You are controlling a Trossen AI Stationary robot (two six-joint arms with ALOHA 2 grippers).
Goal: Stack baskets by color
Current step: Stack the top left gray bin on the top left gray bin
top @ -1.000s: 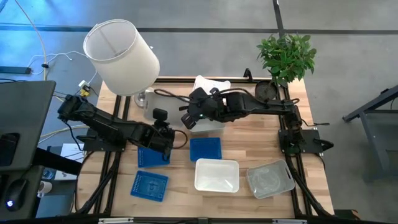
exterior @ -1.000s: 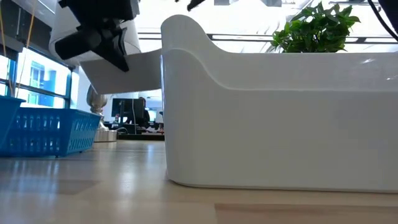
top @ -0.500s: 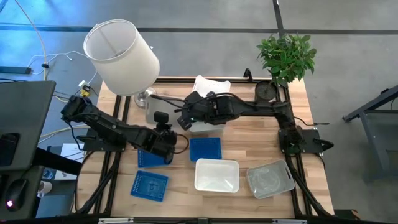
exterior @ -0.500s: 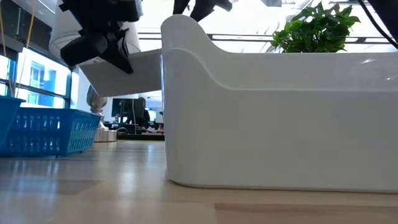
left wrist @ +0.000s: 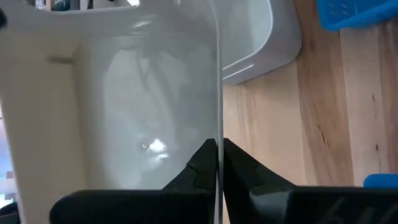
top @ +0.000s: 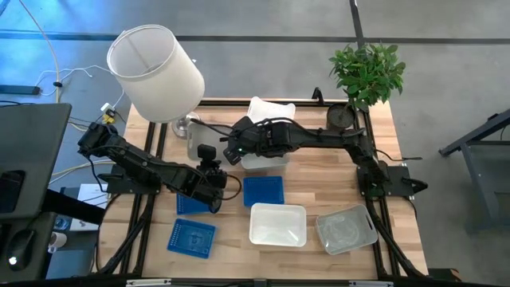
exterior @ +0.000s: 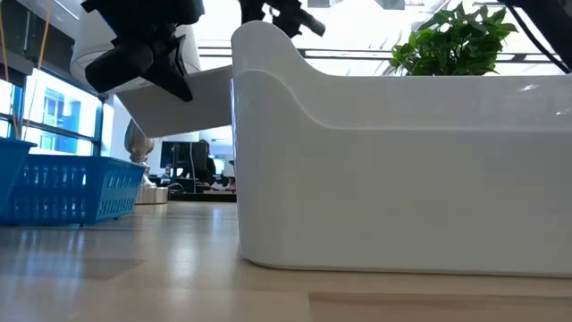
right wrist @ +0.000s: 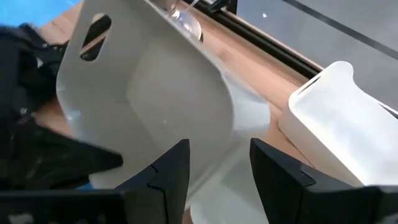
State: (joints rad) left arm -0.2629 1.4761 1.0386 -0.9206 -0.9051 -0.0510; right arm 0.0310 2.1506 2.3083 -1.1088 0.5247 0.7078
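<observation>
My left gripper (top: 210, 186) is at the table's left middle, shut on a pale grey-white basket (right wrist: 149, 93) that it holds in the air. The basket has a handle slot (right wrist: 94, 28); it also shows in the low view (exterior: 183, 103) below the gripper (exterior: 143, 58). My right gripper (top: 230, 151) is open above the table's middle. Its fingers (right wrist: 168, 171) point down at the held basket and stop short of it. A white basket (top: 263, 161) sits on the table under the right arm. My left gripper pinches one thin side wall (left wrist: 217, 118) of the basket at its rim, with one finger inside the basket and one outside. The basket is lifted clear of the table and tilted, reaching out beyond the fingertips.
Blue baskets lie at the near left (top: 194, 237), under my left gripper (top: 191, 202) and at the middle (top: 263, 191). A white basket (top: 278, 224) and a clear one (top: 345, 229) lie near the front, another white one (top: 271, 108) at the back. A lamp (top: 155, 72) stands far left, a plant (top: 366, 72) far right.
My right gripper has come down and toward the table's left, closer to the held basket, and has stayed open. My left gripper keeps the basket lifted in nearly the same place.
</observation>
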